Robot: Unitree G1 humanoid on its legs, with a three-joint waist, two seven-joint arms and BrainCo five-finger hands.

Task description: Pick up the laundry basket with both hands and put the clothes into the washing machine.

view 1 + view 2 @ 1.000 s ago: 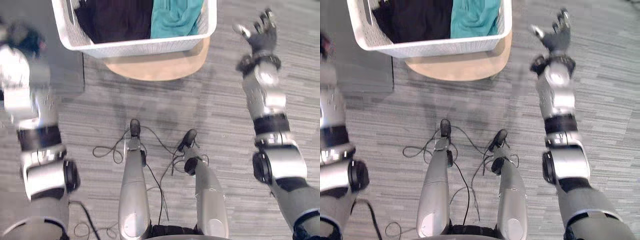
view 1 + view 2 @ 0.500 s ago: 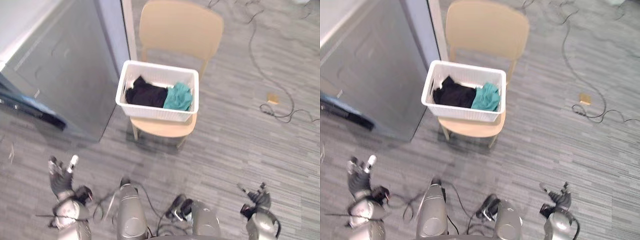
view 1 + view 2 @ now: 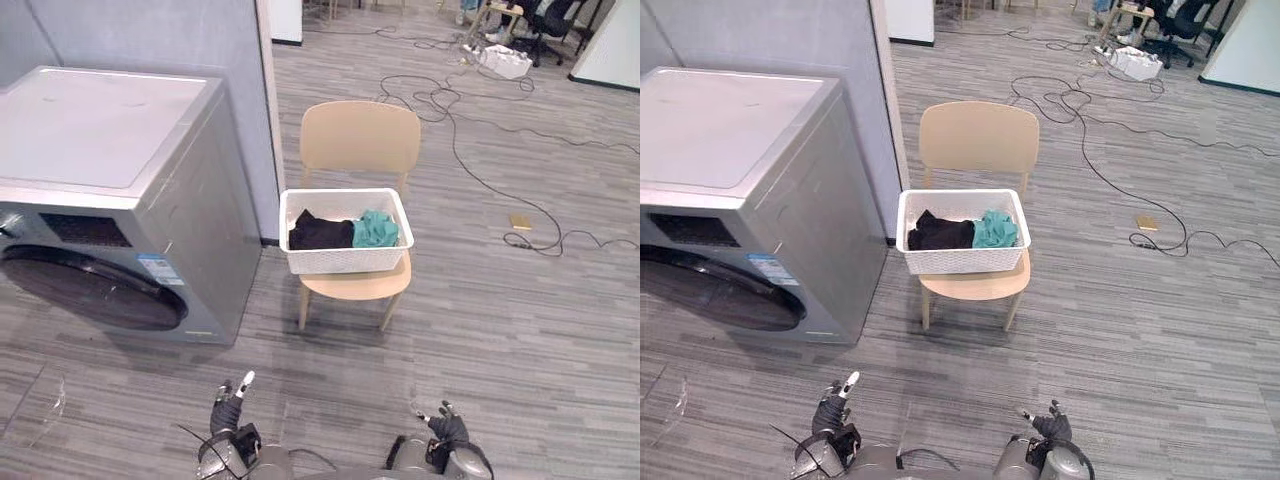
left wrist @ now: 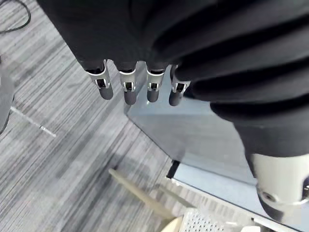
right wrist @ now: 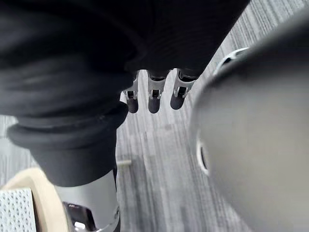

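At the left I see the big grey front-loading washing machine (image 3: 150, 230), and its dark round door (image 3: 95, 290) looks closed. Low at the bottom edge, my left hand (image 3: 226, 412) is over the grey striped floor (image 3: 520, 330), with the fingers (image 4: 128, 92) straight and released, grasping nothing. To the right of the machine stands the beige plastic chair (image 3: 360, 138). The white perforated plastic laundry basket (image 3: 348, 261) sits on its seat, well apart from both hands. Inside it lie a black garment (image 3: 320, 232) and, to the right of it, a teal garment (image 3: 378, 228). My right hand (image 3: 447, 428) is also at the bottom edge, fingers released and empty. Black cables (image 3: 470, 150) lie on the floor beyond the chair.
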